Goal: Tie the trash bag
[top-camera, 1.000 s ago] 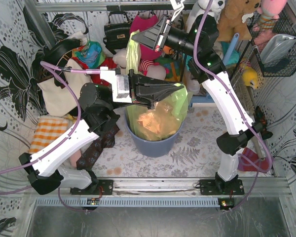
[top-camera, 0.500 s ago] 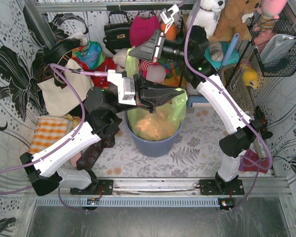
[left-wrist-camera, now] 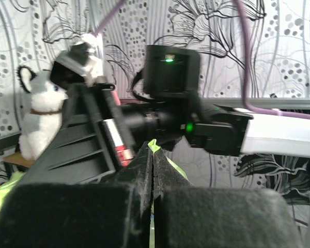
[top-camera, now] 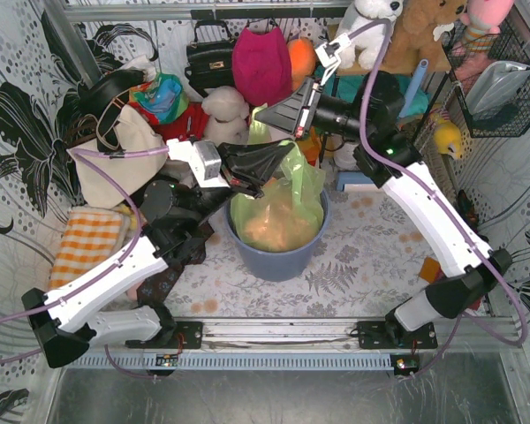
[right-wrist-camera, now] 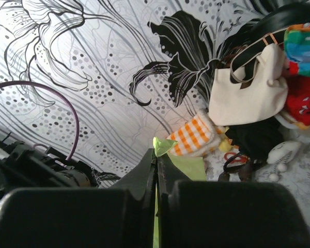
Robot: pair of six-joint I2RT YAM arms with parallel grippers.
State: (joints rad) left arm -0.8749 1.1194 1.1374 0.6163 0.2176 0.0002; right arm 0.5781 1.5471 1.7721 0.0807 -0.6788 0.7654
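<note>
Left gripper [top-camera: 283, 155] and right gripper [top-camera: 260, 115] each pinch 1 raised flap of the thin translucent lime-green plastic trash bag [top-camera: 293, 190], which sits in the blue-grey round plastic bin [top-camera: 278, 261]. Risk: hard pulling may tear the film or slip a flap free.

From here I count two robot arms, left arm [top-camera: 115, 269] and right arm [top-camera: 433, 212], one green trash bag [top-camera: 287, 196], one blue-grey bin [top-camera: 278, 258], one black handbag [top-camera: 208, 55], one magenta bag [top-camera: 261, 57], one cream tote [top-camera: 115, 168], one orange-checked cloth [top-camera: 81, 243].
</note>
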